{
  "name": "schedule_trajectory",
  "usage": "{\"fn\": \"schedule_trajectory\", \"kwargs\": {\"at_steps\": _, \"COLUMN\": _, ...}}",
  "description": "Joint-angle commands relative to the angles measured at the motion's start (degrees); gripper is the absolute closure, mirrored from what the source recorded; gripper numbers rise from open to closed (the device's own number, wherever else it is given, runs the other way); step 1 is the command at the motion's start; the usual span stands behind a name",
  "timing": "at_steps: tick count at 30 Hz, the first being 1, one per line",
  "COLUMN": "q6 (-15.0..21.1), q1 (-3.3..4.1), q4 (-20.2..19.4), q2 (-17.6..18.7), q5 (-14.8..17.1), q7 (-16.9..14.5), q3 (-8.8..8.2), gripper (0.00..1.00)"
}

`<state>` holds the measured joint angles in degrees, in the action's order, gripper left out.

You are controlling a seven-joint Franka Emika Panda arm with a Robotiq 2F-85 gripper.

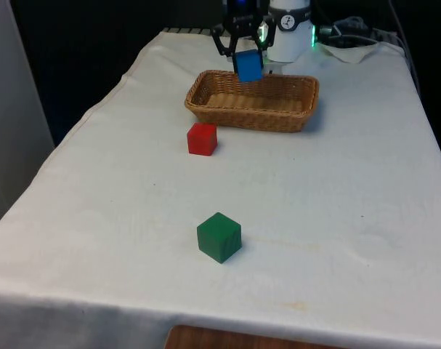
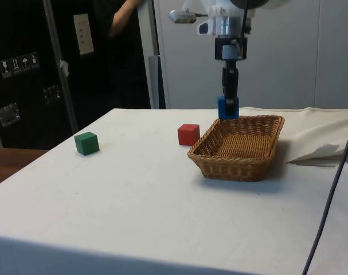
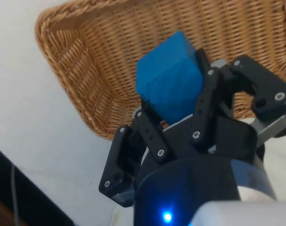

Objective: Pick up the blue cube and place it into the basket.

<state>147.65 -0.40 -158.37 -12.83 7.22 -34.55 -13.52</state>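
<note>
Pincer (image 1: 247, 57) clamped on blue cube (image 1: 248, 65), above basket (image 1: 278, 116) interior. Advise: shift toward centre, lower, then release gently.

Blue cube (image 1: 248, 65) tilted, held aloft over interior of rectangular wicker basket (image 1: 282, 122).

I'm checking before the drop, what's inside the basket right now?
The wicker basket shows only bare woven floor. The blue cube hangs above it, clamped in the claw, not yet inside. In the front view, the near wall hides part of the floor.
</note>
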Motion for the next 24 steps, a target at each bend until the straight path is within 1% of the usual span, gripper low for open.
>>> {"fn": "schedule_trajectory", "kwargs": {"at_steps": 1, "q6": 1.5, "q1": -0.57, "q4": -0.7, "q2": 0.2, "q5": -1.5, "q7": 1.4, "q3": 0.52, "gripper": 0.99}}
{"fn": "schedule_trajectory", "kwargs": {"at_steps": 7, "q6": 4.8, "q1": -0.74, "q4": -3.0, "q2": 0.7, "q5": -2.7, "q7": 2.5, "q3": 0.52, "gripper": 0.99}}
{"fn": "schedule_trajectory", "kwargs": {"at_steps": 8, "q6": 3.7, "q1": -0.06, "q4": -2.9, "q2": 0.2, "q5": -1.1, "q7": 1.2, "q3": 0.00, "gripper": 0.99}}
{"fn": "schedule_trajectory", "kwargs": {"at_steps": 9, "q6": 5.7, "q1": -0.80, "q4": -3.6, "q2": 0.9, "q5": -2.8, "q7": 2.6, "q3": 0.52, "gripper": 0.99}}
{"fn": "schedule_trajectory", "kwargs": {"at_steps": 14, "q6": 8.1, "q1": -0.92, "q4": -4.8, "q2": 1.6, "q5": -3.4, "q7": 3.0, "q3": 0.46, "gripper": 0.99}}
{"fn": "schedule_trajectory", "kwargs": {"at_steps": 15, "q6": 9.2, "q1": -0.97, "q4": -5.3, "q2": 1.9, "q5": -3.7, "q7": 3.3, "q3": 0.46, "gripper": 0.99}}
{"fn": "schedule_trajectory", "kwargs": {"at_steps": 16, "q6": 9.2, "q1": -0.97, "q4": -5.3, "q2": 1.9, "q5": -3.7, "q7": 3.3, "q3": 0.46, "gripper": 0.99}}
{"fn": "schedule_trajectory", "kwargs": {"at_steps": 17, "q6": 7.5, "q1": -0.06, "q4": -5.0, "q2": 1.3, "q5": -1.9, "q7": 1.9, "q3": -0.06, "gripper": 0.99}}
{"fn": "schedule_trajectory", "kwargs": {"at_steps": 18, "q6": 9.6, "q1": -0.97, "q4": -5.5, "q2": 2.1, "q5": -3.7, "q7": 3.4, "q3": 0.46, "gripper": 0.99}}
{"fn": "schedule_trajectory", "kwargs": {"at_steps": 19, "q6": 10.9, "q1": -0.97, "q4": -6.0, "q2": 2.5, "q5": -3.8, "q7": 3.5, "q3": 0.46, "gripper": 0.99}}
{"fn": "schedule_trajectory", "kwargs": {"at_steps": 22, "q6": 12.7, "q1": -0.80, "q4": -6.9, "q2": 3.2, "q5": -3.4, "q7": 3.2, "q3": 0.34, "gripper": 0.99}}
{"fn": "schedule_trajectory", "kwargs": {"at_steps": 24, "q6": 14.6, "q1": -0.46, "q4": -7.7, "q2": 4.1, "q5": -2.9, "q7": 2.8, "q3": 0.17, "gripper": 0.99}}
